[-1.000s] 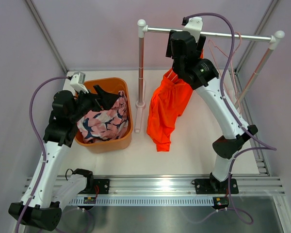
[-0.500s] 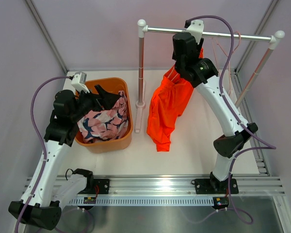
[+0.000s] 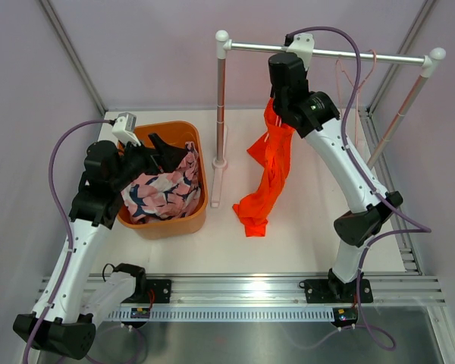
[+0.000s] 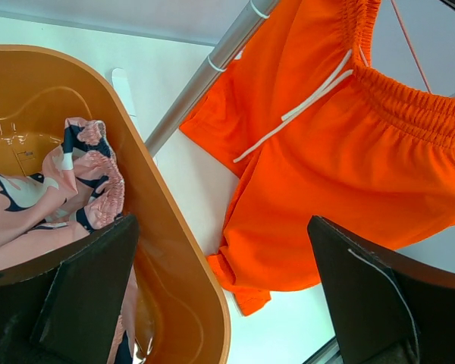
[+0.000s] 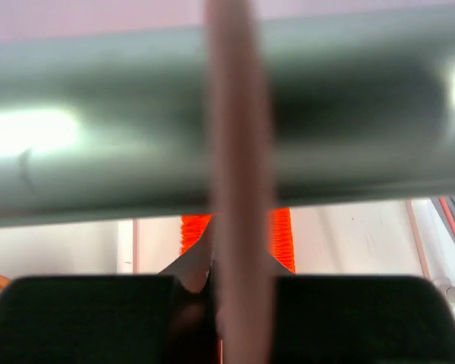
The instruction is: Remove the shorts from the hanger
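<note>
While orange shorts (image 3: 269, 171) are hanging from hanger (image 5: 239, 189), right fingers (image 5: 341, 315) pinching hanger, left fingers (image 4: 87, 299) hovering wide over tub (image 3: 171, 226)

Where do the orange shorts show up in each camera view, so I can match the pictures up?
Top external: the orange shorts hang at centre, right of the bin.
Left wrist: the shorts fill the upper right.
Right wrist: the shorts are only thin orange strips low centre, beside the blurred pink hanger.
Shared landmark: the metal rack, in all three.
</note>
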Available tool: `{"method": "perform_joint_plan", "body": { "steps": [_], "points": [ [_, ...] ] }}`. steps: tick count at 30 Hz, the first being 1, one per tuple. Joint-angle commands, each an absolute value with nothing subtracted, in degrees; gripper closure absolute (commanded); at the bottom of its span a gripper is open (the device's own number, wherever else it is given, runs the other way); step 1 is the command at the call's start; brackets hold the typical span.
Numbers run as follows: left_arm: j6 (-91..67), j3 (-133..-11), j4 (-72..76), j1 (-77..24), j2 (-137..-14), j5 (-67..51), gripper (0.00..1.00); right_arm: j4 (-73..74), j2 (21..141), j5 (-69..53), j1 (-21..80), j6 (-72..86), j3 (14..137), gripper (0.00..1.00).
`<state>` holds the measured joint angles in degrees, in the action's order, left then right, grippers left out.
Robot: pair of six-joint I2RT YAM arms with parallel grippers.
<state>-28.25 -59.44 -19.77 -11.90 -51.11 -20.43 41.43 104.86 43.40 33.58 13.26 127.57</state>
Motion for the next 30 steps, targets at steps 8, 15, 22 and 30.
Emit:
{"method": "perform_joint_plan", "body": {
  "steps": [8, 15, 22, 30],
  "points": [
    [-27.51, -60.47, -18.28, -12.13, -50.27, -20.21, 0.02, 41.57, 95.20, 38.32, 33.22, 7.92, 128.58, 1.00],
    [-27.60, -61.52, -18.72, -12.22, -50.45, -20.21, 0.02, 46.13, 93.16, 35.25, 33.22, 6.50, 132.80, 1.00],
    [-27.51, -63.80, -19.16, -12.74, -51.77, -21.18, 0.02, 52.02, 90.89, 27.09, 33.22, 7.64, 131.67, 1.00],
    [-25.49, -70.91, -20.74, -21.96, -56.42, -17.51, 0.06, 54.67, 84.12, 14.77, 34.27, 8.44, 122.09, 1.00]
  ]
}}
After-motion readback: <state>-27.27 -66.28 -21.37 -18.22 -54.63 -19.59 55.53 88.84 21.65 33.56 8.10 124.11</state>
